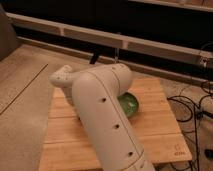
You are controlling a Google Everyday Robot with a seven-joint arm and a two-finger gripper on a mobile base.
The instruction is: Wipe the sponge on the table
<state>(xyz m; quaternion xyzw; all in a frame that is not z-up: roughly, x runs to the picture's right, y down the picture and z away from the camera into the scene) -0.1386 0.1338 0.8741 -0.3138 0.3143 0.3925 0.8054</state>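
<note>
A thick white arm [102,120] fills the middle of the view, rising from the near edge of the desk [162,127] and bending at a rounded joint above the middle of the far edge. Its casing is smooth, with a row of small dark holes along its side. The gripper is out of sight, hidden somewhere behind or beneath this bulk, so whether it is open or closed cannot be told, nor whether it holds anything. The sponge does not show anywhere on the visible wood; if it lies on the desk, the arm covers it. The desk is a light tan rectangular top of planks with visible seams, and its right half and left edge are in plain sight. A green bowl [130,104] sits on it right of the centre, closer to the far edge, and its left part is cut off by the arm. A small dark mark [177,148] is printed near the near right corner. The desk stands on a grey speckled floor [22,105]. Black cables [197,107] trail over the floor beyond the right edge. A pale ledge [100,37] runs along the dark wall past the far edge.
</note>
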